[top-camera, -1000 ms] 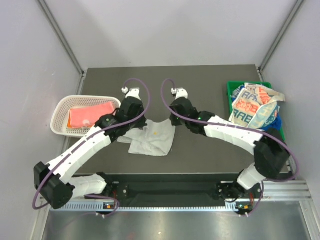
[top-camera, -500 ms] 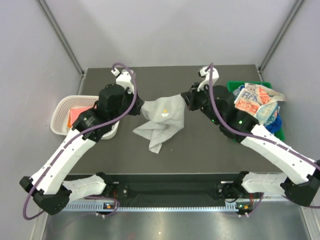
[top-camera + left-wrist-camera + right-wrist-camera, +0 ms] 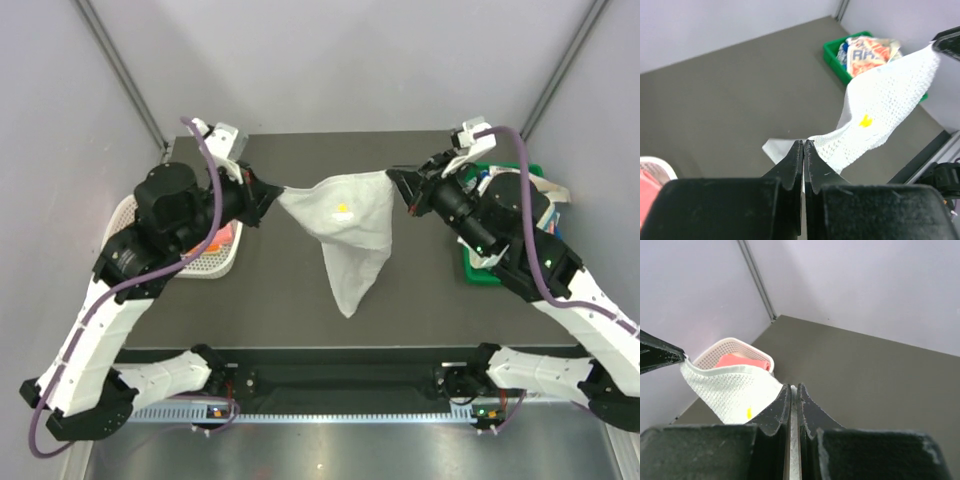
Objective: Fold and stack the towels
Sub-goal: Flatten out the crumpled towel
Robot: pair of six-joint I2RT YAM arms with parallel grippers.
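Observation:
A plain white towel (image 3: pixel 347 225) with a small yellow mark hangs stretched in the air between my two grippers, its lower corner pointing down over the table. My left gripper (image 3: pixel 272 190) is shut on its left corner; in the left wrist view the towel (image 3: pixel 880 112) runs out from the closed left gripper (image 3: pixel 803 145). My right gripper (image 3: pixel 397 177) is shut on its right corner; the right wrist view shows the cloth (image 3: pixel 725 390) beside the shut right gripper (image 3: pixel 792 390). A lettered towel (image 3: pixel 505 200) lies in the green bin (image 3: pixel 480 270). An orange-pink towel (image 3: pixel 222 232) lies in the basket.
The white mesh basket (image 3: pixel 205 265) stands at the table's left edge, partly under my left arm; it also shows in the right wrist view (image 3: pixel 735 347). The green bin is at the right edge, under my right arm. Grey walls enclose the table.
Both grippers have lifted and moved apart to the sides with the white towel, pulling it from a crumpled heap on the table into a taut hanging spread.

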